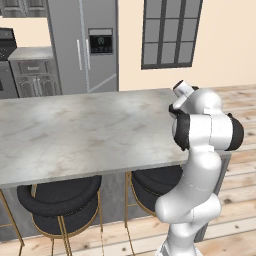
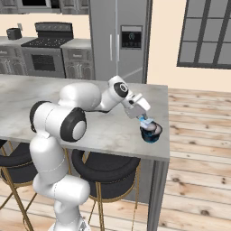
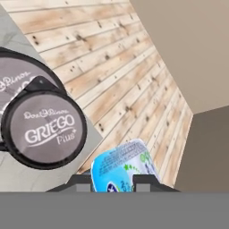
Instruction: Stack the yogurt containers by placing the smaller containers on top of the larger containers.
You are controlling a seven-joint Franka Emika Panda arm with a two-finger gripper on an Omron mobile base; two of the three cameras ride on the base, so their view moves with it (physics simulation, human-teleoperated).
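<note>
Our desk [image 2: 90, 131] is a long grey marble island, and we work at its far right corner, near the edge, with black stools [image 2: 106, 169] tucked beneath and wooden floor [image 2: 198, 149] beyond. Our arm [image 2: 81, 106] stretches low toward 3 o'clock because all three cups sit out at that corner. The two dark yogurt cups stand upright on the desk; in the hand view their pale "Griego" lids face up at 9 o'clock, one overlapping the other. Our claw [image 2: 145, 120] is closed on the small light-blue cup [image 3: 125, 167], pinched between the fingertips. From the right base view it hangs just above the dark cups; we cannot tell whether they touch. We judge the blue cup is being lined up for setting down.
</note>
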